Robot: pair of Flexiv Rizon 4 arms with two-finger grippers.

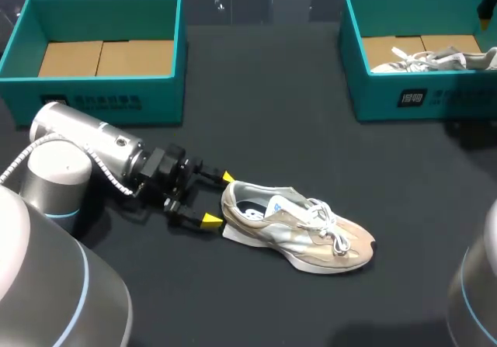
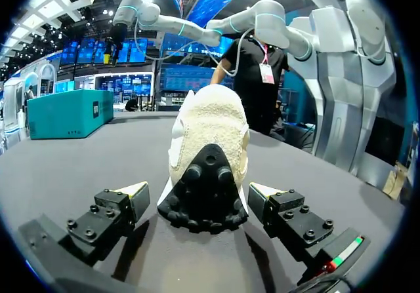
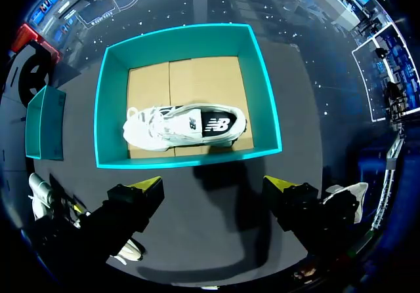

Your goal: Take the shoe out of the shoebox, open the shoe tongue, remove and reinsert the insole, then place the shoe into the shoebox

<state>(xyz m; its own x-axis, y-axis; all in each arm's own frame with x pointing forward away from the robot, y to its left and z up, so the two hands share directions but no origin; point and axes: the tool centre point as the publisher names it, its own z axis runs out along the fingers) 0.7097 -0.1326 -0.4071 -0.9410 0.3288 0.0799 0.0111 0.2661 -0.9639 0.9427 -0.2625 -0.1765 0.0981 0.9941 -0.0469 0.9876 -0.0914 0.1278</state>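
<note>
Shoe (image 1: 299, 227) lay on the table, heel toward left gripper (image 1: 218, 199), long axis running straight away from it — fingers apart, flanking the heel, not touching. Right gripper (image 3: 213, 184), also spread, hung well off over a box (image 3: 108, 109).

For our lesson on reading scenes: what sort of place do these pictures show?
Probably a robot test or demo bench for shoe handling: a black table with an empty teal shoebox, a beige sneaker lying out, and the left tool open around its heel.
</note>
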